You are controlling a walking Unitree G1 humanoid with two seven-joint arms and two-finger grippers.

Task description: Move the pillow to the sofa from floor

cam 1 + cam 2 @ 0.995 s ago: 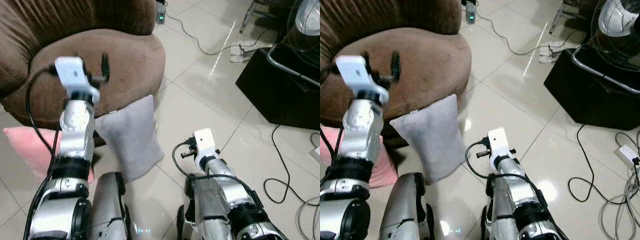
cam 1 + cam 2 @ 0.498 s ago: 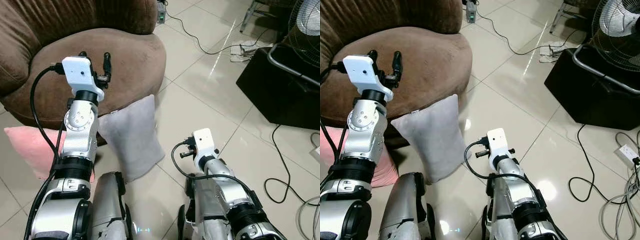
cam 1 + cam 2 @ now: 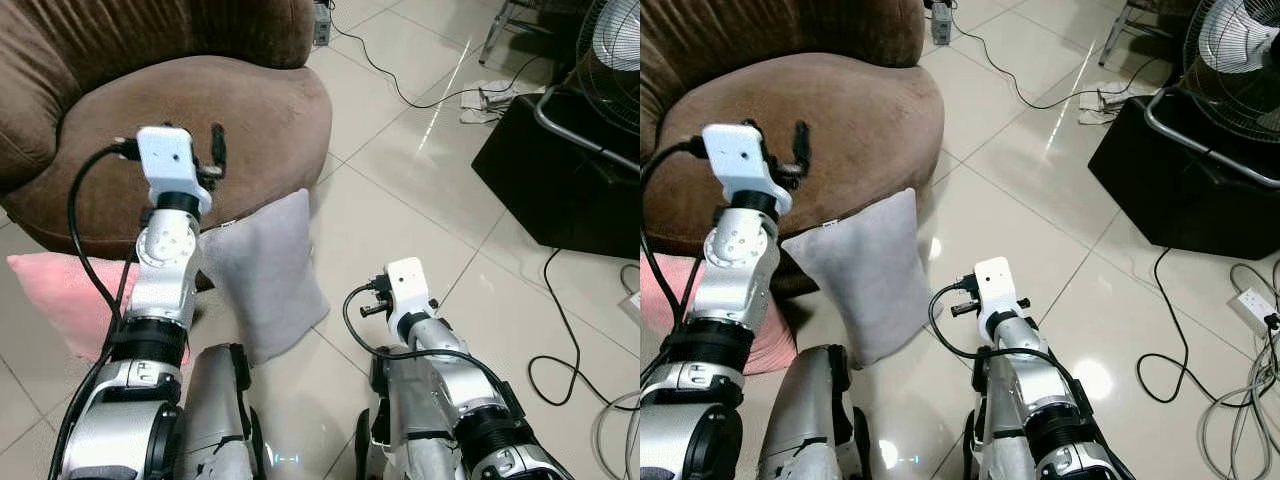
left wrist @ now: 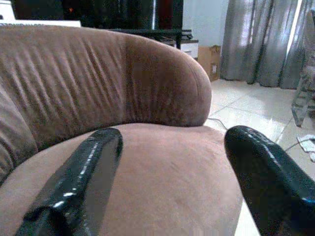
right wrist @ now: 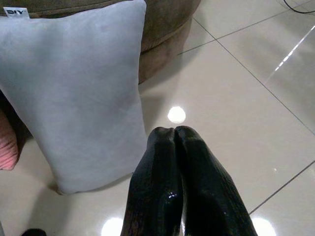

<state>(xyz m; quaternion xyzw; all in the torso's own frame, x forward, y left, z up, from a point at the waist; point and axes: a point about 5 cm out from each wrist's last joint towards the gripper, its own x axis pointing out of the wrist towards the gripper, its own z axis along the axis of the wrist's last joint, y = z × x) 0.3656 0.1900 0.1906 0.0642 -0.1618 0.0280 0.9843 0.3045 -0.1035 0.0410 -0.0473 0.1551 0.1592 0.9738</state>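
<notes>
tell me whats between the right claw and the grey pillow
Only bare glossy floor tile: the right wrist view shows the shut right claw just off the edge of the grey pillow, not touching it, with nothing lying in between.

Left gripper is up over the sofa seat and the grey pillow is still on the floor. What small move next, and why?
Probably bring the left gripper down toward the grey rectangular fabric pillow. Its fingers are open with nothing between them, raised over the brown velvet sofa seat, while the pillow leans against the sofa's front on the tiled floor. The right gripper is shut, low beside the pillow.
</notes>
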